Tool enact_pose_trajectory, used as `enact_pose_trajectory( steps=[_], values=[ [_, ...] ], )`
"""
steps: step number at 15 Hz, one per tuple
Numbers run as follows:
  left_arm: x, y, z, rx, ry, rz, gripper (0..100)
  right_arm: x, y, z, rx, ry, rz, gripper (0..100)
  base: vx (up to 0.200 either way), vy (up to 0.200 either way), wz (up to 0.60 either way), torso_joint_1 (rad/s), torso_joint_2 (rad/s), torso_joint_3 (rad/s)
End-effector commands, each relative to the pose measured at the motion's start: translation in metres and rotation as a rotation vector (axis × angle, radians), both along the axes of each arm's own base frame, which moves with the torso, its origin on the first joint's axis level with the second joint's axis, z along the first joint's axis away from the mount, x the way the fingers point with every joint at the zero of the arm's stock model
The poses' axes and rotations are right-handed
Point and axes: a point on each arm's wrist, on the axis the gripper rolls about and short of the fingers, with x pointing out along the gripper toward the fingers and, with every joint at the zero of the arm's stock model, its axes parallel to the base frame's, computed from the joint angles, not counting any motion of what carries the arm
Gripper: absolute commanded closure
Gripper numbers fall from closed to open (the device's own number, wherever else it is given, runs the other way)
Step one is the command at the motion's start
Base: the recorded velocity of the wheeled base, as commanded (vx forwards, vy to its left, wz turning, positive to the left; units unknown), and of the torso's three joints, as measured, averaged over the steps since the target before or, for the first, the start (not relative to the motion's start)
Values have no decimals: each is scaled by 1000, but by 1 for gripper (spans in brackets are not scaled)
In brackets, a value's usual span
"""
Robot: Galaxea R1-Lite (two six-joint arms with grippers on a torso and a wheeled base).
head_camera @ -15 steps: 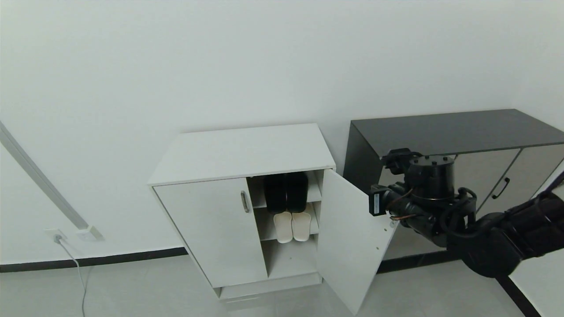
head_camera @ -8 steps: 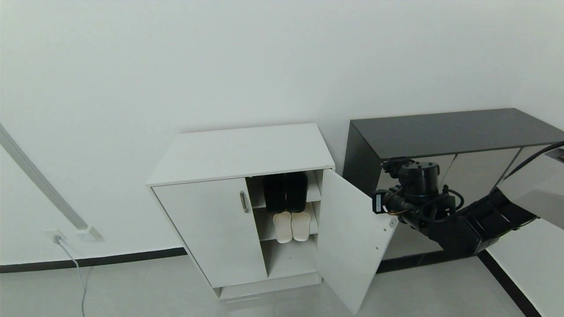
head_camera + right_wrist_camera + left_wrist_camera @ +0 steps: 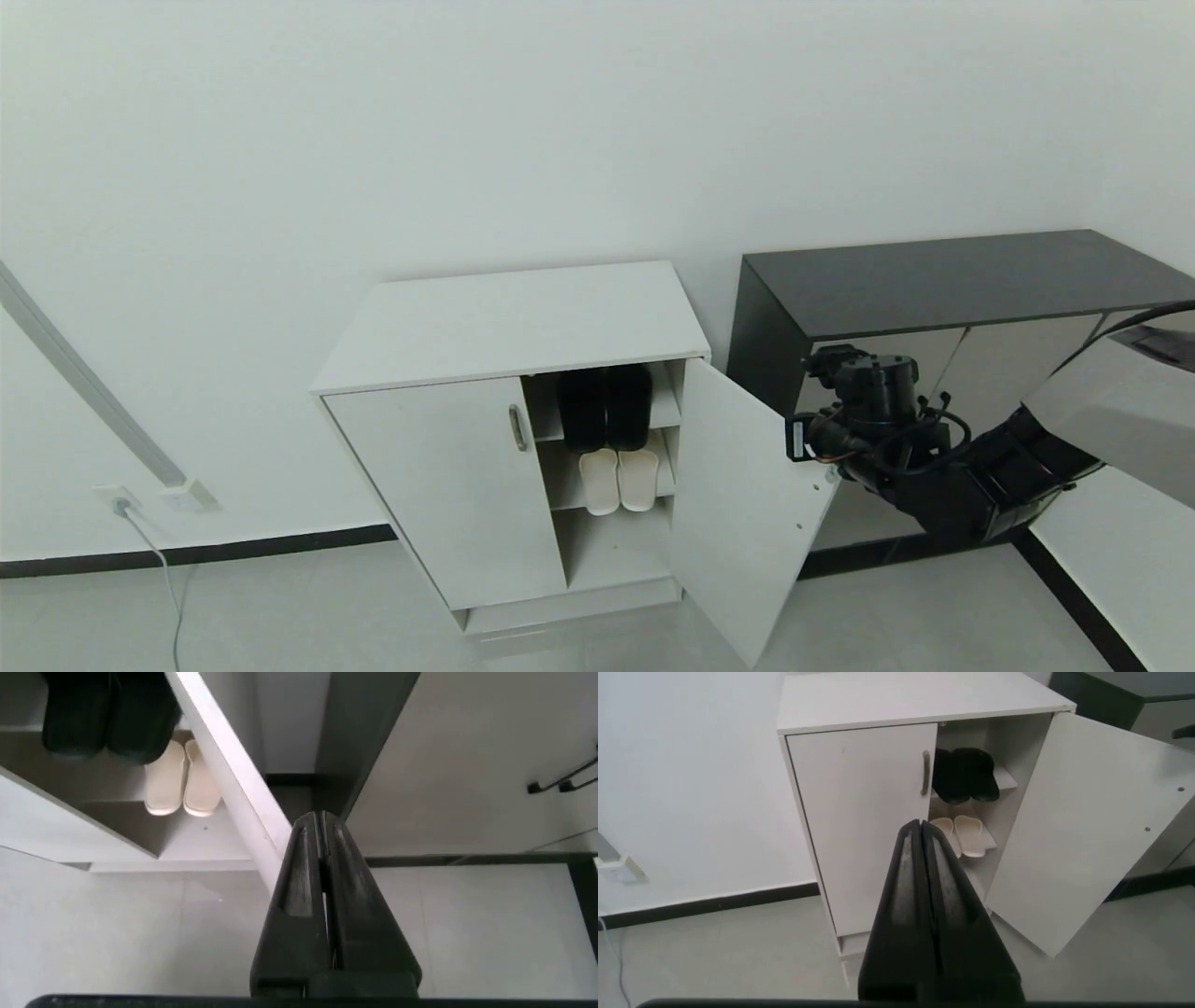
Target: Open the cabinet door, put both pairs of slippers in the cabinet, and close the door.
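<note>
Standing against the wall (image 3: 560, 140), the white cabinet (image 3: 509, 322) is seen with its right door (image 3: 747, 504) swung open (left door (image 3: 448, 485) shut). Black slippers (image 3: 607, 406) are stowed on the top shelf (image 3: 665, 411), white slippers (image 3: 619, 481) on the middle one. Right gripper (image 3: 322, 821) is clenched empty at the right door's free edge, contact unclear. Left gripper (image 3: 920, 831) is clenched empty, well back from the cabinet.
</note>
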Motion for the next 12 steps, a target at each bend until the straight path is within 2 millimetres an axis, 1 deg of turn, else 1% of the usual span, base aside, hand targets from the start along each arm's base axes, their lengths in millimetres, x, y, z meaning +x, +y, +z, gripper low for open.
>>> enact_pose_trajectory(
  steps=[1,3,6,9,11,12],
  values=[
    [0,0,0,0,1,0,100,1,3,-9,-7,19,6,100,0,0,0,0,0,0],
    [0,0,0,0,1,-1,100,-1,7,-12,-11,27,16,100,0,0,0,0,0,0],
    [0,0,0,0,1,0,100,-10,20,-13,5,41,48,100,0,0,0,0,0,0],
    [0,0,0,0,1,-1,100,-24,29,-7,8,40,84,100,0,0,0,0,0,0],
    [0,0,0,0,1,0,100,-45,43,5,14,29,140,100,0,0,0,0,0,0],
    [0,0,0,0,1,0,100,-52,47,10,18,22,160,100,0,0,0,0,0,0]
  ],
)
